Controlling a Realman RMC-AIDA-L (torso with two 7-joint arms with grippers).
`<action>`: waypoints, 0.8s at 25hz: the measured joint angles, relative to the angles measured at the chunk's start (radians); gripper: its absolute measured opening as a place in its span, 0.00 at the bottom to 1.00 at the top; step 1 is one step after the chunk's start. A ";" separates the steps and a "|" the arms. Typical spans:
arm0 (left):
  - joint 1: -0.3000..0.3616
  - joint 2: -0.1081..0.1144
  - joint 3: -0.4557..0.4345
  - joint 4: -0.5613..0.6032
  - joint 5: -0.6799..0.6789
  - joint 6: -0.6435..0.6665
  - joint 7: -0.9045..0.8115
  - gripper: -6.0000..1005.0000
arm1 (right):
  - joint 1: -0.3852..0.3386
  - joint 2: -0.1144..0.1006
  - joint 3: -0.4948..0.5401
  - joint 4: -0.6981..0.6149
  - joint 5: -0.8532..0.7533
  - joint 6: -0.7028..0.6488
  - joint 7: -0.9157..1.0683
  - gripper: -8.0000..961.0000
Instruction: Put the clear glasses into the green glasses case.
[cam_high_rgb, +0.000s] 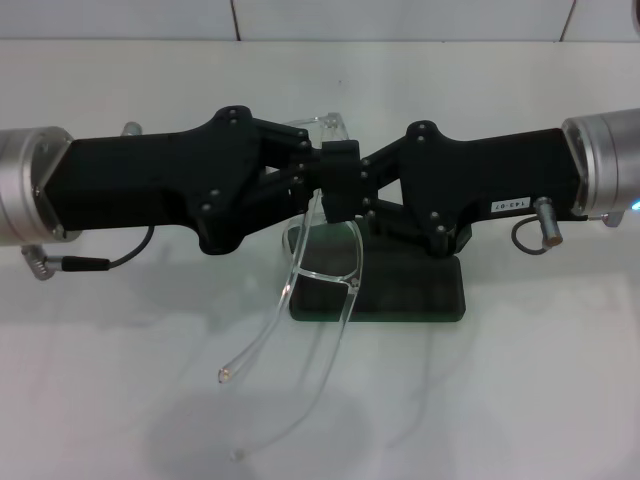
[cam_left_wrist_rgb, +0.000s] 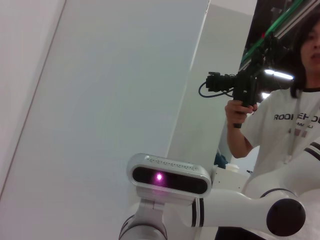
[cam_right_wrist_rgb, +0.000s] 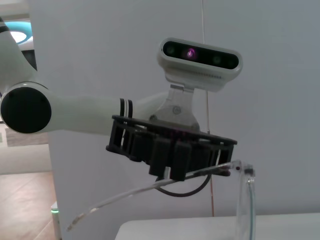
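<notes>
The clear glasses (cam_high_rgb: 325, 265) hang in the air over the green glasses case (cam_high_rgb: 410, 295), with their long arms drooping toward the near edge of the table. My left gripper (cam_high_rgb: 308, 172) comes in from the left and my right gripper (cam_high_rgb: 342, 185) from the right. They meet at the top of the glasses frame, and both look shut on it. In the right wrist view my left gripper (cam_right_wrist_rgb: 171, 169) has one clear arm of the glasses (cam_right_wrist_rgb: 125, 196) running through its fingers. My grippers hide the back of the case.
The case rests on a white table (cam_high_rgb: 520, 400) with a white wall behind it. The left wrist view shows my own right wrist camera (cam_left_wrist_rgb: 167, 178) and a person holding a camera rig (cam_left_wrist_rgb: 245, 87) off to the side.
</notes>
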 joint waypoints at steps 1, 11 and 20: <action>0.001 0.000 0.000 0.000 0.000 0.000 0.003 0.06 | -0.002 0.000 0.000 0.000 0.003 0.000 -0.002 0.07; 0.022 -0.004 -0.002 0.000 -0.008 -0.017 0.060 0.06 | -0.010 -0.001 0.001 -0.002 0.032 -0.007 -0.013 0.07; 0.029 -0.011 -0.002 -0.001 -0.007 -0.049 0.098 0.06 | -0.010 -0.001 0.002 -0.002 0.032 -0.008 -0.013 0.07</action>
